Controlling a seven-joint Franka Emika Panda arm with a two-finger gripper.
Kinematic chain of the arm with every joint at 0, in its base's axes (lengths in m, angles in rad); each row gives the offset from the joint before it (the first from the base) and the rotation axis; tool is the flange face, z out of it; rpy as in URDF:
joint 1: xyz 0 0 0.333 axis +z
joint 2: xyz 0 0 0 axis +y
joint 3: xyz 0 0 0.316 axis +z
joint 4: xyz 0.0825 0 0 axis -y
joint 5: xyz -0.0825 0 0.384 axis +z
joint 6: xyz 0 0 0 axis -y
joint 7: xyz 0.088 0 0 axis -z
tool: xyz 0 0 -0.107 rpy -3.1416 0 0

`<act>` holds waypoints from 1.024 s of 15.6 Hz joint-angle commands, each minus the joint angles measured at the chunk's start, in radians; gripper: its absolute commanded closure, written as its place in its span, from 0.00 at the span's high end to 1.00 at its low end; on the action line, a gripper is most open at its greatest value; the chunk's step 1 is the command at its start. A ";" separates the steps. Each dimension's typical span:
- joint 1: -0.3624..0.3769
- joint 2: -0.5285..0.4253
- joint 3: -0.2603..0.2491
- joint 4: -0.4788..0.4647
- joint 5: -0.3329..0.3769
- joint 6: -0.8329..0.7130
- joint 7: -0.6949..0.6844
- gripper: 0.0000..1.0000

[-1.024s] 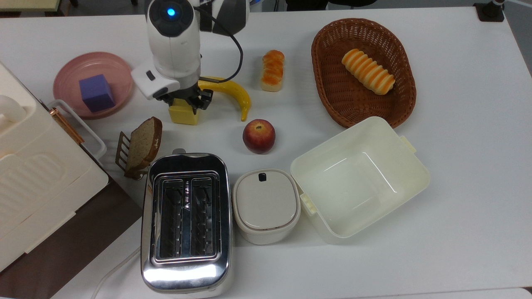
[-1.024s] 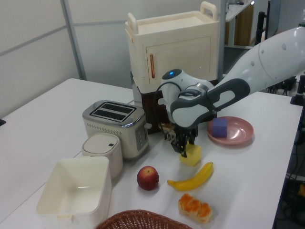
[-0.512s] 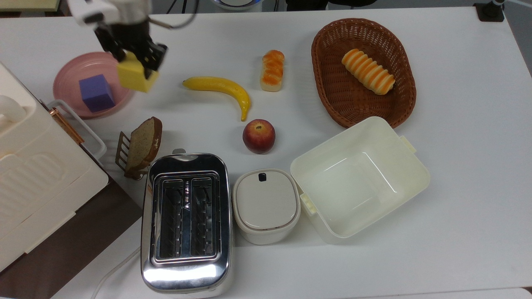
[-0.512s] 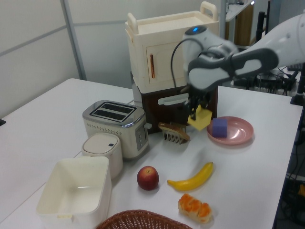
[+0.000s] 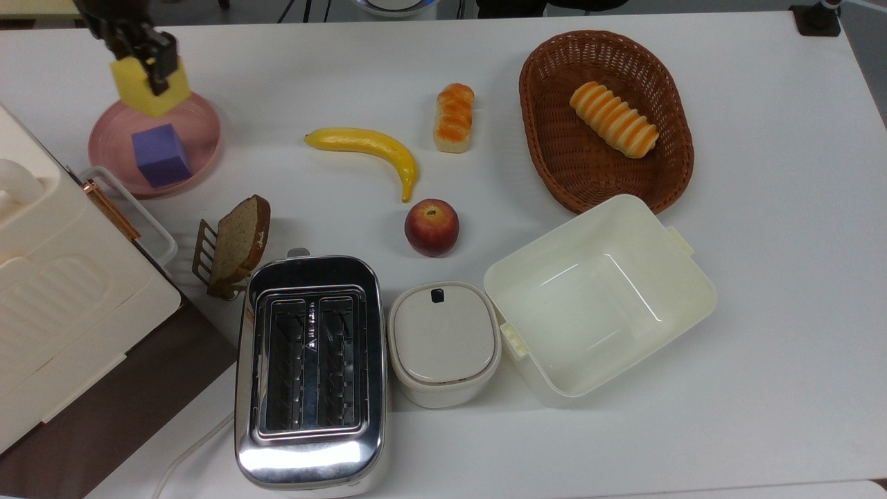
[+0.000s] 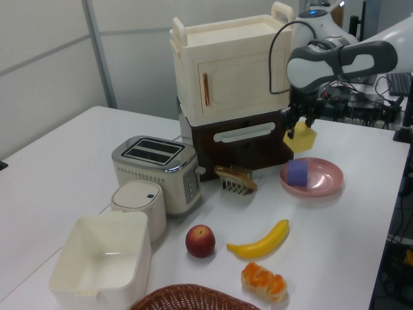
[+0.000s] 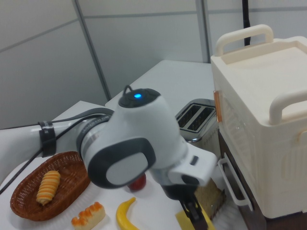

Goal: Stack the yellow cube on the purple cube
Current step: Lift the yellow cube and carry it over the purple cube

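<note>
- Gripper (image 5: pixel 149 59) hung above the far rim of the pink plate (image 5: pixel 201 149), its fingers (image 5: pixel 161 66) clamped on the yellow cube (image 5: pixel 138 89), which was held tilted and clear of the bench (image 5: pixel 762 277).
- Purple cube (image 5: pixel 161 154) rested on the pink plate; in the left view the yellow cube (image 6: pixel 301 137) hung above and just behind the purple cube (image 6: pixel 297 173), apart from it.
- Banana (image 5: pixel 371 149), apple (image 5: pixel 432 226) and bread roll (image 5: pixel 455 116) lay on the bench to the top view's right of the plate.
- Toaster (image 5: pixel 310 367) stood at the top view's lower left.
</note>
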State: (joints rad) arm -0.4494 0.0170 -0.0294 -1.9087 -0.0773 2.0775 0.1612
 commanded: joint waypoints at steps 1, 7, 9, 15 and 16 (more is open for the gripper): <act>-0.034 0.073 -0.020 0.104 0.065 -0.049 -0.022 0.16; -0.032 0.146 -0.009 0.177 -0.001 -0.148 -0.019 0.16; -0.028 0.162 -0.007 0.191 -0.007 -0.149 -0.016 0.17; -0.025 0.187 -0.006 0.185 -0.006 -0.143 -0.009 0.17; -0.023 0.190 -0.004 0.184 -0.006 -0.142 -0.009 0.17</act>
State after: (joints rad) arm -0.4793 0.1946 -0.0361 -1.7429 -0.0684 1.9667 0.1583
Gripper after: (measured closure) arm 0.454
